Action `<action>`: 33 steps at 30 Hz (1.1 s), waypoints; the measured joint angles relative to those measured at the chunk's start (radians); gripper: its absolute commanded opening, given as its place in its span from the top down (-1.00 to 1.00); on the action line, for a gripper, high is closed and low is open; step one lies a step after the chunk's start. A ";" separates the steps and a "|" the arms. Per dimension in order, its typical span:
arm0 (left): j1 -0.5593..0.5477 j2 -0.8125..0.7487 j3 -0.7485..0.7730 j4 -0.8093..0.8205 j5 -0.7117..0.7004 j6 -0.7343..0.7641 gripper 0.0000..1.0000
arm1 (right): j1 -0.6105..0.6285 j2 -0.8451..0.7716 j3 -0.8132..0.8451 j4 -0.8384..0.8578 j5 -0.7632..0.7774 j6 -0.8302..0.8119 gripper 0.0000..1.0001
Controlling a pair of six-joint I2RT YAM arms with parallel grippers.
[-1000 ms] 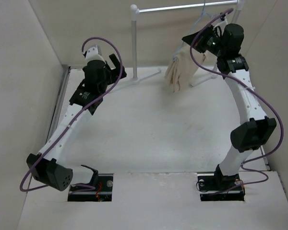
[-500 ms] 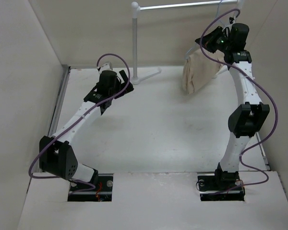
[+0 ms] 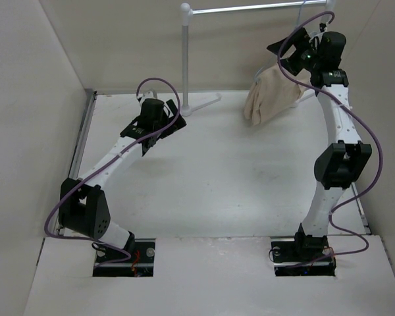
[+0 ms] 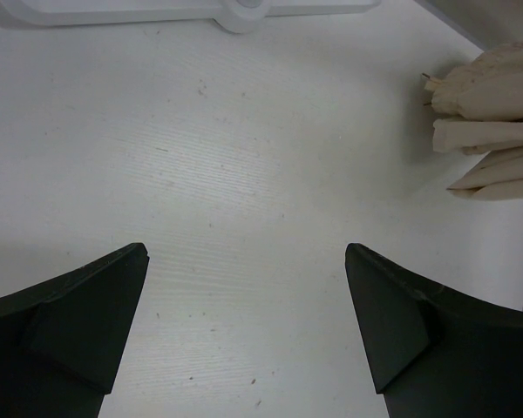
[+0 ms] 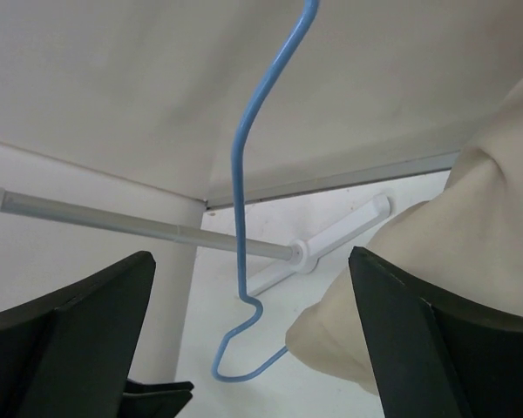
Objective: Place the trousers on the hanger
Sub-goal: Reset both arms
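Observation:
The beige trousers hang folded in a bunch below the rack's rail at the back right, clear of the table. In the right wrist view they drape over the lower bar of a thin light-blue hanger, whose wire runs up out of frame. My right gripper is open just above the trousers, its fingers wide on either side of the hanger wire and touching neither. My left gripper hovers open over bare table, with the trousers' hems at its far right.
A white garment rack stands at the back with its left pole, metal rail and foot. Its left pole crosses behind the hanger. Pale walls close in on the left, the right and the back.
My right gripper has opened and let go; the trousers now hang free and have swung slightly left. The left arm has come down lower over the table's middle left.

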 measured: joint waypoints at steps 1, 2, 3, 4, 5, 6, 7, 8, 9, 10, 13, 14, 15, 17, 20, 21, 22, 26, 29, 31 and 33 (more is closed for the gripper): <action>0.000 0.000 0.000 0.000 0.000 0.000 -1.00 | -0.003 -0.004 -0.003 0.000 0.005 -0.003 -1.00; -0.002 0.000 0.000 0.000 0.000 -0.001 -1.00 | -0.006 -0.011 -0.011 0.000 0.012 -0.004 -1.00; -0.002 0.003 0.002 -0.002 0.000 -0.001 -1.00 | -0.007 -0.025 -0.027 0.000 0.021 -0.005 -1.00; -0.002 0.006 0.006 -0.002 0.000 -0.001 -1.00 | -0.008 -0.044 -0.048 -0.002 0.031 -0.005 -1.00; -0.003 0.012 0.011 -0.002 0.000 -0.002 -1.00 | -0.009 -0.070 -0.075 -0.003 0.041 -0.006 -1.00; -0.006 0.018 0.019 -0.004 -0.001 -0.002 -1.00 | -0.011 -0.098 -0.101 -0.005 0.051 -0.008 -1.00; -0.006 0.024 0.028 -0.008 0.000 -0.002 -1.00 | -0.011 -0.129 -0.127 -0.005 0.062 -0.009 -1.00; -0.009 0.030 0.039 -0.010 0.000 -0.001 -1.00 | -0.012 -0.166 -0.162 -0.004 0.077 -0.010 -1.00; -0.013 0.036 0.049 -0.013 -0.001 -0.001 -1.00 | -0.012 -0.204 -0.196 -0.004 0.092 -0.011 -1.00; -0.017 0.043 0.063 -0.019 -0.001 -0.001 -1.00 | -0.012 -0.252 -0.241 -0.003 0.110 -0.011 -1.00; -0.039 0.070 0.110 -0.040 -0.001 0.000 -1.00 | -0.012 -0.400 -0.385 0.002 0.171 -0.011 -1.00; -0.049 0.080 0.124 -0.047 -0.001 0.002 -1.00 | -0.011 -0.457 -0.446 0.005 0.198 -0.011 -1.00; -0.060 0.090 0.135 -0.052 -0.001 0.003 -1.00 | -0.011 -0.509 -0.505 0.007 0.224 -0.011 -1.00; -0.081 0.106 0.145 -0.058 0.000 0.006 -1.00 | -0.007 -0.618 -0.637 0.008 0.281 -0.011 -1.00; -0.116 0.133 0.145 -0.074 0.010 0.008 -1.00 | -0.006 -0.745 -0.813 0.001 0.356 -0.011 -1.00; -0.124 0.141 0.145 -0.077 0.014 0.009 -1.00 | -0.005 -0.788 -0.877 -0.009 0.382 -0.010 -1.00; -0.133 0.151 0.145 -0.080 0.019 0.009 -1.00 | -0.005 -0.824 -0.931 -0.020 0.407 -0.010 -1.00; -0.166 0.179 0.145 -0.089 0.031 0.009 -1.00 | -0.003 -0.967 -1.153 -0.092 0.499 -0.005 -1.00; -0.186 0.186 0.141 -0.089 0.034 0.008 -1.00 | 0.007 -1.050 -1.293 -0.143 0.541 0.013 -1.00; -0.199 0.188 0.132 -0.088 0.034 0.008 -1.00 | 0.014 -1.089 -1.377 -0.172 0.559 0.032 -1.00; -0.210 0.193 0.124 -0.088 0.034 0.008 -1.00 | 0.015 -1.110 -1.446 -0.199 0.571 0.050 -1.00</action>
